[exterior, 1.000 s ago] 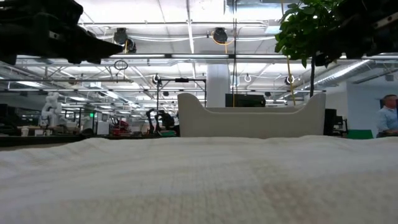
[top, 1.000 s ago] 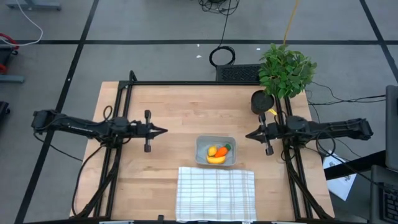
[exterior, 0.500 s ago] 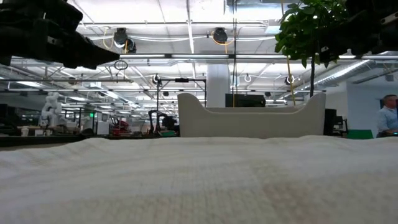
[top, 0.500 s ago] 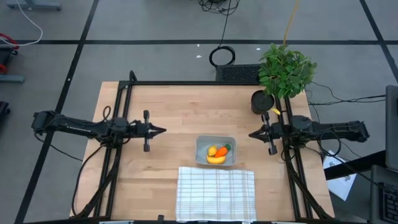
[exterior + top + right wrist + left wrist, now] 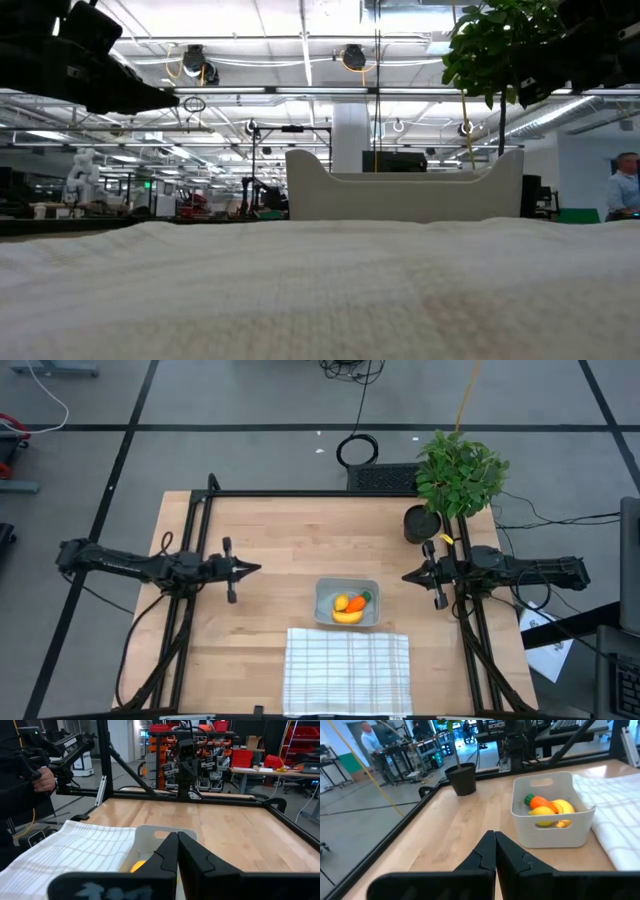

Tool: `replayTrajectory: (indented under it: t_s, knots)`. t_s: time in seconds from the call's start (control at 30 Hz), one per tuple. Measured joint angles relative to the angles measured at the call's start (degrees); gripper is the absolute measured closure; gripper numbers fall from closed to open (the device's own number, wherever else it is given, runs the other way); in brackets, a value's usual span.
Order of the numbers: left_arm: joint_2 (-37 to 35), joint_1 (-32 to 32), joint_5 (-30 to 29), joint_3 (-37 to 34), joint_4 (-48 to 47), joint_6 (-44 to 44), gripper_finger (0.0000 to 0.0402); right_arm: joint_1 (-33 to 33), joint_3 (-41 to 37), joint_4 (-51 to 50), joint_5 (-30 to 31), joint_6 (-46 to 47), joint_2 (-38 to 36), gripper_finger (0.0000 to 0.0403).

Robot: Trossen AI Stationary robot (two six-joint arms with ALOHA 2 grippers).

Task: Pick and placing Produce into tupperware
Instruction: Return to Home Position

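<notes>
Both pairs of jaws are clenched on nothing: the left gripper (image 5: 257,568) and the right gripper (image 5: 405,576) each show their two dark fingers pressed tip to tip in the wrist views, with no item between them. The grippers point toward each other across the wooden table (image 5: 270,530), each held above the boards and well apart from the grey plastic tub (image 5: 320,605) that sits between them. Inside the tub lie all three pieces of toy produce, the yellow banana (image 5: 347,617), the orange carrot (image 5: 357,603) with its green top and the small yellow lemon (image 5: 341,602), bunched together. The tub stands just beside the far edge of the white checked cloth (image 5: 347,670), and a potted plant (image 5: 460,472) stands at the table's far right corner, near the right arm. With nothing left loose on the table, the packing looks finished and the step in hand appears to be the arms' return to rest. That move likely calls only for drawing each arm back toward its own side, empty-handed and clear of tub and plant.
</notes>
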Motion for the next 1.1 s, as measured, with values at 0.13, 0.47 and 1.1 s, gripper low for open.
replayTrajectory:
  t_s: [0.13,0.47,1.1]
  knots:
    - [-2.89,-0.74,0.00,0.02,-2.42,-0.83,0.0402,0.00,0.00,0.21,-0.06,-0.05,-0.02,0.0403]
    - [-7.48,-1.53,-1.57,0.02,-7.75,-1.32,0.0402,0.02,0.00,1.06,-3.05,-0.09,-0.02,0.0403]
    - [-12.51,-1.53,-0.05,0.04,-12.34,-2.38,0.0402,0.02,0.00,1.32,-3.05,-0.01,-0.04,0.0403]
